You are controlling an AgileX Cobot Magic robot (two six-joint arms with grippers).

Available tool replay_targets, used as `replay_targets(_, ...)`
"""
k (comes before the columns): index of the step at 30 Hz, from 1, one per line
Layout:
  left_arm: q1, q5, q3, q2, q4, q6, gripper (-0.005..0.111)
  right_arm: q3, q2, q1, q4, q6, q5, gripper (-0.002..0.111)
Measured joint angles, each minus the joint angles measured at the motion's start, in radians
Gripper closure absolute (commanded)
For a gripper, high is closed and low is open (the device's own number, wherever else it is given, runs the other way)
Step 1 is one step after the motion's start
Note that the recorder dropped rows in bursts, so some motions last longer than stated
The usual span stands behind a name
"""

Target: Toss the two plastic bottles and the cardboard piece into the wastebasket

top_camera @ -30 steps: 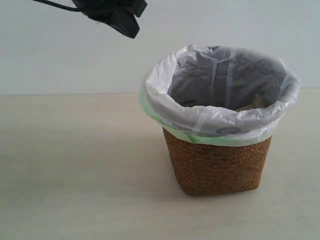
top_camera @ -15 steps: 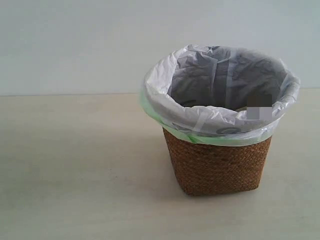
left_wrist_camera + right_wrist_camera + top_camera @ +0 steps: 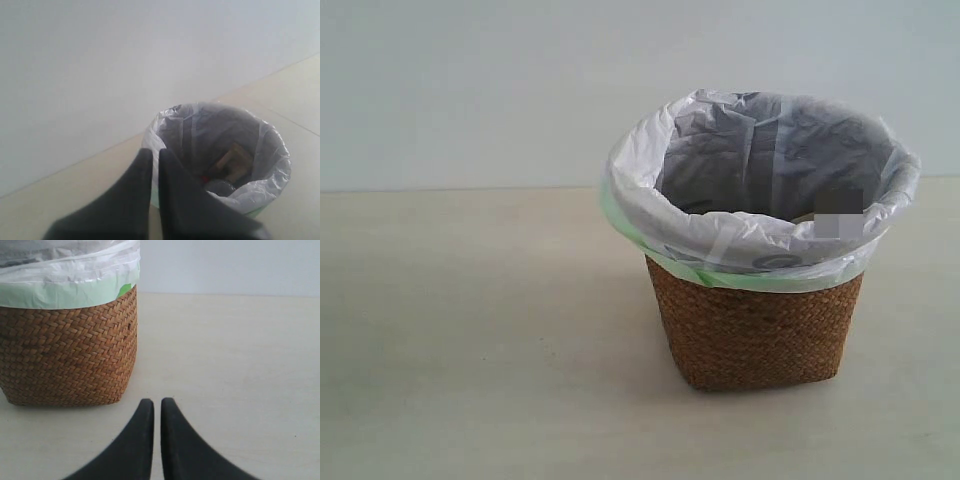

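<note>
The brown wicker wastebasket [image 3: 755,335] with its white, green-edged liner stands right of centre in the exterior view; neither gripper shows there. Seen from above in the left wrist view, the wastebasket [image 3: 272,150] holds the beige cardboard piece [image 3: 234,161] and a clear bottle [image 3: 220,187] with a bit of red beside it. The second bottle is not distinguishable. My left gripper [image 3: 155,153] is shut and empty, high above and to one side of the rim. My right gripper [image 3: 156,403] is shut and empty, low over the table beside the wastebasket [image 3: 70,355].
The beige table [image 3: 470,330] spreads wide around the basket, with a plain pale wall [image 3: 470,90] behind. A blurred grey patch [image 3: 838,213] covers part of the basket's inside.
The dark arm at the top left of the exterior view a second ago has left the picture. The basket has not moved.
</note>
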Motion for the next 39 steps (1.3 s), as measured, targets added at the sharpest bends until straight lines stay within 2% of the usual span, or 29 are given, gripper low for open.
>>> replay_targets(10, 0.0, -0.171, 0.409, -0.312, -0.031, 0.008, 0.103, 0.0, 0.0, 0.0, 0.0, 0.0, 0.0, 0.106)
replay_targets(16, 0.0, -0.179, 0.558, -0.417, -0.036, 0.008, 0.103, 0.0, 0.0, 0.0, 0.0, 0.0, 0.0, 0.106)
replay_targets(20, 0.0, -0.179, 0.596, -0.428, -0.038, 0.008, 0.103, 0.0, 0.0, 0.0, 0.0, 0.0, 0.0, 0.106)
replay_targets(39, 0.0, -0.199, 0.628, -0.454, -0.039, 0.009, 0.103, 0.0, 0.0, 0.0, 0.0, 0.0, 0.0, 0.106)
